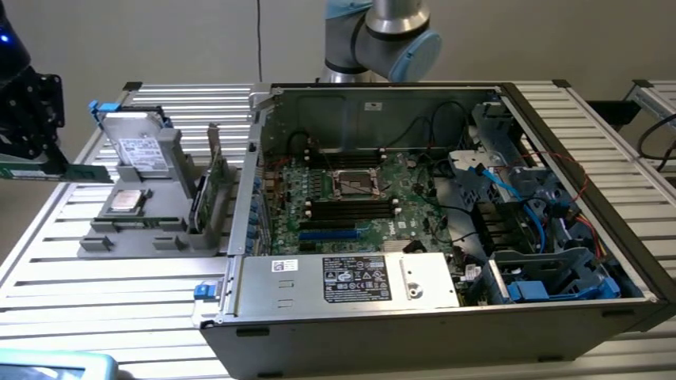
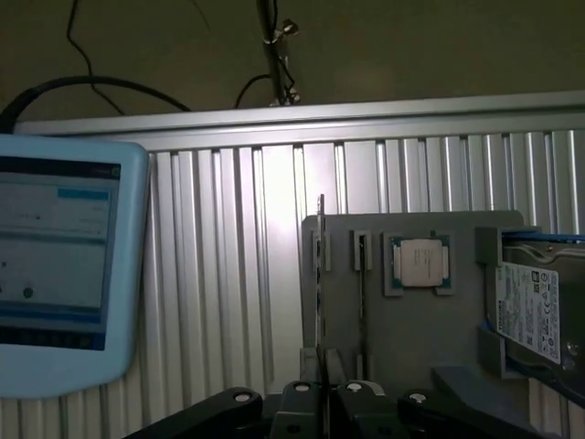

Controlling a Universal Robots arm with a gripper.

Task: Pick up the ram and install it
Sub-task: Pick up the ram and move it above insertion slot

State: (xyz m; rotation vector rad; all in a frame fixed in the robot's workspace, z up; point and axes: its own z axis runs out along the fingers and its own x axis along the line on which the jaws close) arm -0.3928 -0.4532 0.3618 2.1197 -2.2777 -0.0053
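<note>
Nearest the exterior camera sits a pale blue, round-cornered screen (image 1: 43,366), well apart from the grey holder (image 1: 142,226). That holder is a matte moulded block cut with pockets and slots, I judge so that each part stands where an edge can be pinched. A silver boxy hard drive (image 1: 138,146) is propped at its far end, a metal-capped processor (image 1: 127,199) lies in a shallow seat, and a green card (image 1: 217,178) stands upright on the side facing the open computer case (image 1: 444,214). The case sits just beside the holder, on the exterior view's right. My fingers (image 1: 24,158) hang off the holder's other side, closed on the ram (image 1: 74,172). It juts lengthwise toward the holder and appears to be held above the ribbed aluminium counter (image 1: 106,277).

From the wrist, my black bolted fingers (image 2: 320,402) clamp the ram (image 2: 319,302) by its flat faces, so it reads as one thin dark edge crossing in front of the holder (image 2: 430,338). The processor (image 2: 419,263) shows a pale square lid and the hard drive (image 2: 535,311) a white label. The glossy screen (image 2: 55,265) rests on the counter (image 2: 228,274), apart from the holder.
</note>
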